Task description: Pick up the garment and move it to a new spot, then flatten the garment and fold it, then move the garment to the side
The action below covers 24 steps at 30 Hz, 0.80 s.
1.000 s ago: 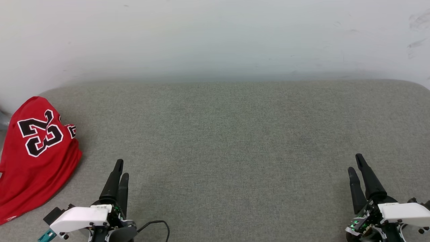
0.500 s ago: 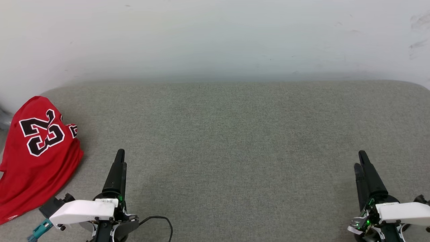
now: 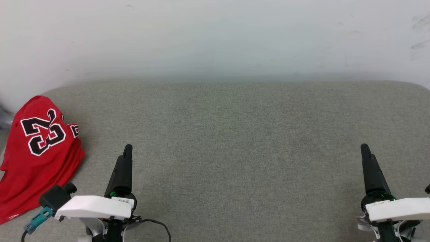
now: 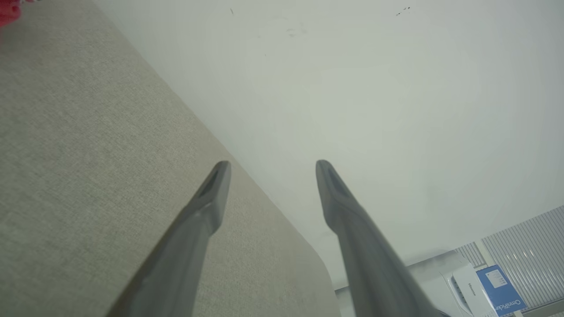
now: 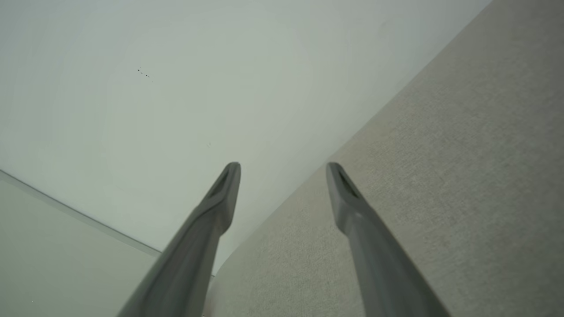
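The garment [image 3: 37, 158], a red jersey with a black white-outlined 23, lies folded at the far left edge of the grey padded surface [image 3: 235, 134]; a sliver of the garment [image 4: 9, 9] shows in the left wrist view's top left corner. My left gripper [image 3: 127, 149] hovers at the lower left, to the right of the jersey and apart from it. My right gripper [image 3: 364, 149] hovers at the lower right. In the wrist views my left gripper [image 4: 269, 169] and my right gripper [image 5: 282, 171] stand open with nothing between their fingers.
A white wall [image 3: 215, 37] rises behind the padded surface. A black cable [image 3: 158, 223] loops by my left wrist. Past the surface's end, the left wrist view catches a white appliance with a blue label [image 4: 498, 286].
Both wrists have rolled, so each pair of fingers now lines up as a single dark finger in the head view. The fingertips sit slightly farther forward. The jersey has not moved.
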Motion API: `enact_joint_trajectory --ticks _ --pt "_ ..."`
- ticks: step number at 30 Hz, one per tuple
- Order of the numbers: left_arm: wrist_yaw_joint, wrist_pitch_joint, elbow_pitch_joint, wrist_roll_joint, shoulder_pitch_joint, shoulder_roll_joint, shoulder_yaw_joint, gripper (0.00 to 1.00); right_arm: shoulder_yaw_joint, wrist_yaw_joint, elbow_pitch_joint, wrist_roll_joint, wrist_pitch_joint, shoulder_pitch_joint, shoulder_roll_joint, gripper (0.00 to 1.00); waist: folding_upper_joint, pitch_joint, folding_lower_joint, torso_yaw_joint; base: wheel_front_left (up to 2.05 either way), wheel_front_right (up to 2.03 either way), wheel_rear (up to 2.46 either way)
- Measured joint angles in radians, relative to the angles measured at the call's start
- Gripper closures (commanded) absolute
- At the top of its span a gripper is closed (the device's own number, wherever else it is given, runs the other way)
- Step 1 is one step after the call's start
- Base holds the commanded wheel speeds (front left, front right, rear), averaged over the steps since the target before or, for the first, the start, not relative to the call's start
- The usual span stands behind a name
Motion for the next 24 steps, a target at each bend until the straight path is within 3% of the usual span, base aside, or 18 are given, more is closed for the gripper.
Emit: enact_joint_trajectory --ticks 10,24 --pt "0.0 -0.034 -0.018 0.289 0.008 0.0 -0.03 0.0 0.007 0.0 -0.033 -0.267 -0.034 0.019 0.001 0.0 0.0 0.0 0.0 0.003 0.0 0.0 0.0" --pt "0.032 -0.077 -0.034 0.539 0.008 0.02 -0.084 0.0 0.019 0.0 -0.049 -0.526 -0.064 0.025 0.002 0.0 0.0 -0.003 -0.0001 0.009 0.0 0.0 0.0"
